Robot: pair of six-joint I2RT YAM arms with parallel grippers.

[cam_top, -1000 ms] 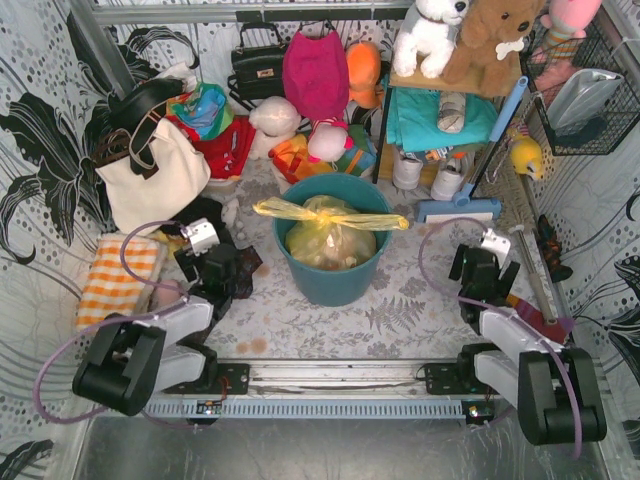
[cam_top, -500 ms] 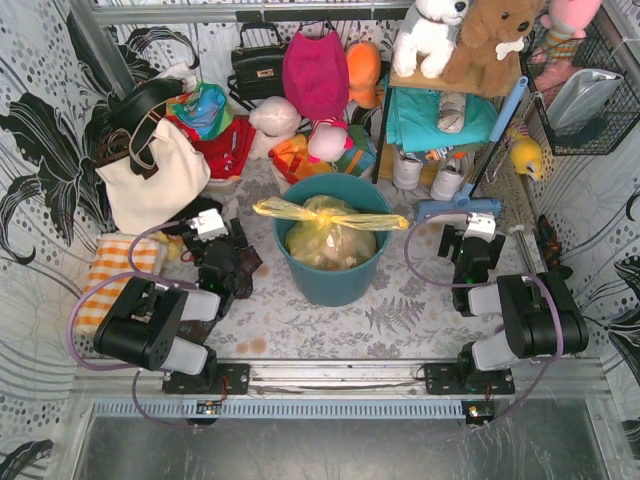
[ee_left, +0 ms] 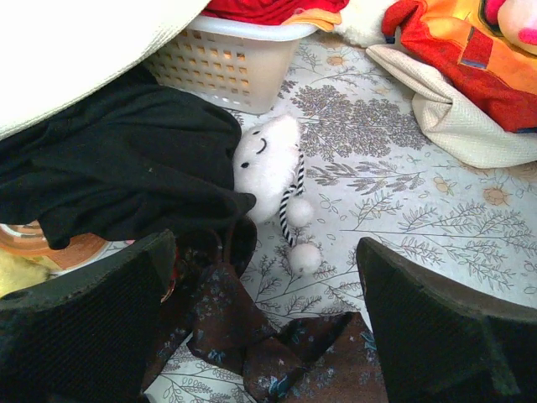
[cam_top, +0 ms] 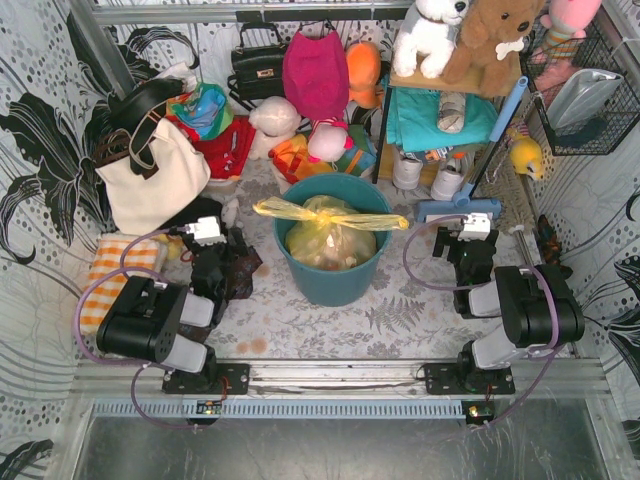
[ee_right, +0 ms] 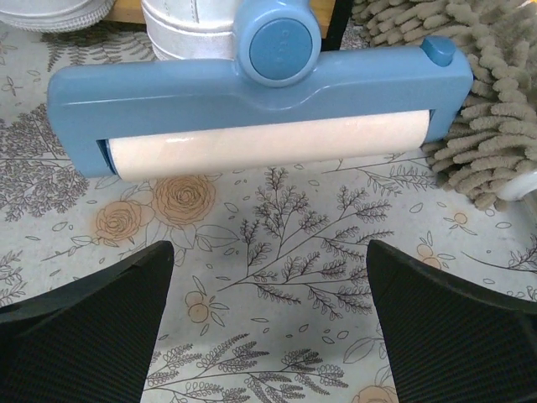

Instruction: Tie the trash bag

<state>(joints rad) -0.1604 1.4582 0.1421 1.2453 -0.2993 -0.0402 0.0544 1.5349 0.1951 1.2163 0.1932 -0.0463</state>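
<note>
The trash bag [cam_top: 330, 232], thin yellow-green plastic with white paper showing through, sits in the teal bin [cam_top: 330, 275] at the middle of the top view. Its top is twisted into a knot with two tails lying across the rim. My left gripper [cam_top: 208, 236] is open and empty, left of the bin, low over a dark floral cloth [ee_left: 277, 344]. My right gripper [cam_top: 468, 228] is open and empty, right of the bin, facing a blue lint roller [ee_right: 260, 105]. The bag shows in neither wrist view.
A cream tote [cam_top: 150, 170], black cloth [ee_left: 117, 168], white basket [ee_left: 235, 63] and small white plush [ee_left: 273, 164] lie left. A shelf with toys [cam_top: 450, 110], shoes and a grey mop head [ee_right: 453, 92] stand at the right back. An orange checked towel [cam_top: 115, 275] lies far left.
Both arms have reached slightly away from their bases; the left gripper moved slightly back-right, the right gripper swung left toward the lint roller. The bag has not moved.
</note>
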